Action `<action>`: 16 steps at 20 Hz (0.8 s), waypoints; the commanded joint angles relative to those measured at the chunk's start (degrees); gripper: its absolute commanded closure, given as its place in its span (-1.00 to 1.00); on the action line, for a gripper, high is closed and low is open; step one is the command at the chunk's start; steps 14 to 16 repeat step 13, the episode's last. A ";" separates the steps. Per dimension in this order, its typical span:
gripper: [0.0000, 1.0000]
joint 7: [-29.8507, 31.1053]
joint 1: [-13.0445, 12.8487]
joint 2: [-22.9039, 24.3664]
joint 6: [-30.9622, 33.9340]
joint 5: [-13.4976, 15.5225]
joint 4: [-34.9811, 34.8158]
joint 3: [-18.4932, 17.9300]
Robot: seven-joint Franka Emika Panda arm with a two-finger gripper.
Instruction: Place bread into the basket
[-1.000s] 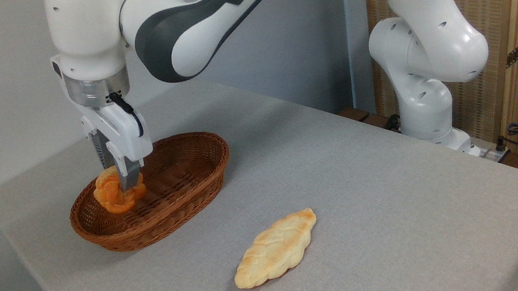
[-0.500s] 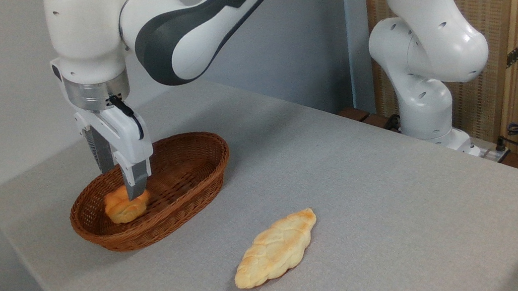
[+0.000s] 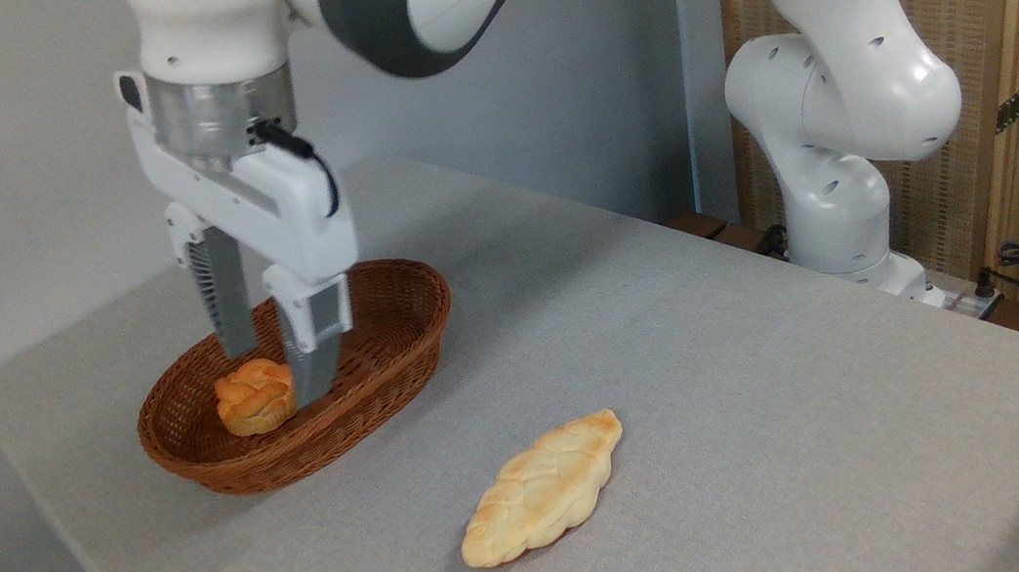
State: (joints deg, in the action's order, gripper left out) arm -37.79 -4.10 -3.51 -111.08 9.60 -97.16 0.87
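The bread [image 3: 255, 396] lies inside the basket [image 3: 384, 381], toward its 8 o'clock end. The tool [image 3: 277, 371] hangs above it, released, fingers spread apart and grasping nothing. A pale braided loaf [image 3: 544, 488] rests on the grey worktop [image 3: 728, 375] at the basket's 4 o'clock.

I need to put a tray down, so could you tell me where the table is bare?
Bare: the table right of the loaf, up to the arm's base. Crowded: the left, with the basket, roll and open pincer.
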 commanded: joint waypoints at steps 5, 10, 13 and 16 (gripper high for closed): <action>-1.00 -0.10 -0.47 2.19 4.55 -2.65 -0.57 -3.42; -1.00 -0.18 -0.47 2.19 4.64 -5.29 -0.66 -4.48; -1.00 -0.88 -0.39 2.02 4.64 -5.20 -0.75 -4.56; -1.00 -0.88 -0.39 2.02 4.64 -5.20 -0.75 -4.56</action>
